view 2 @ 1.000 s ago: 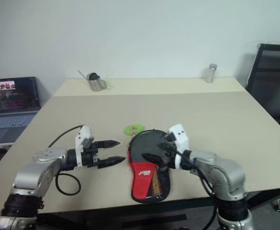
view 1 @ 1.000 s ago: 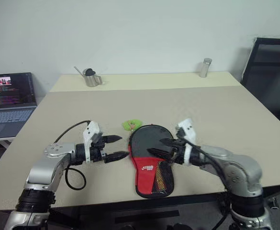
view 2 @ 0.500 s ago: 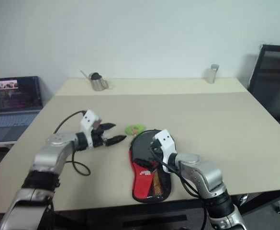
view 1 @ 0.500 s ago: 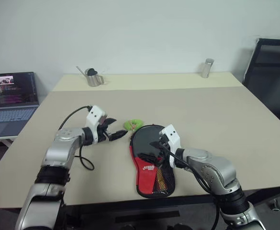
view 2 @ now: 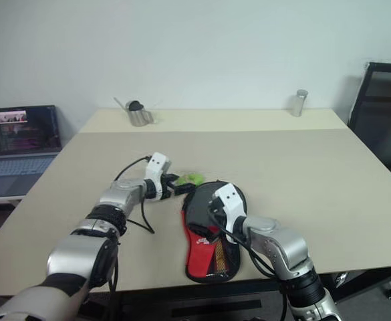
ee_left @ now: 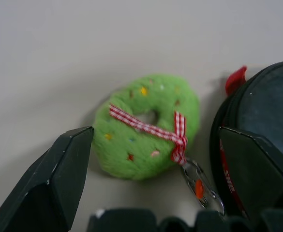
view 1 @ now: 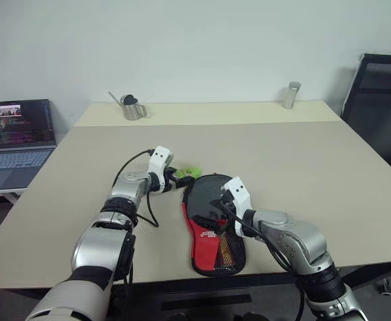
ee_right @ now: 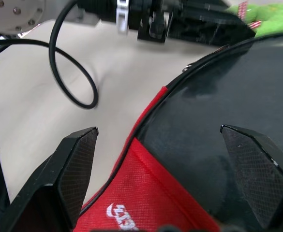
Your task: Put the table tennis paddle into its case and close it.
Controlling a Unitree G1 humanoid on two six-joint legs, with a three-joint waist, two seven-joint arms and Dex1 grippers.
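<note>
Black-and-red fabric paddle case (view 1: 212, 224) near desk (view 1: 302, 160) front edge, left end effector (ee_left: 156, 159) wide around green plush tag (ee_left: 148, 125), right end effector (ee_right: 165, 169) wide over case.

one case (view 1: 212, 224), one green tag (ee_left: 148, 125), one laptop (view 1: 16, 142), one chair (view 1: 377, 100)

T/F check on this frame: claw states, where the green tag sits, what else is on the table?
1. The left claw is open, with the green tag between its fingers. True.
2. The right claw is shut on the case. False: it is open, over the case's black round end.
3. The green tag lies on the table beside the case's round end. True.
4. A laptop sits on the table next to the case. False: it is off to the side, beyond the table's edge.
5. A metal cup stands at the table's far side. True.
</note>
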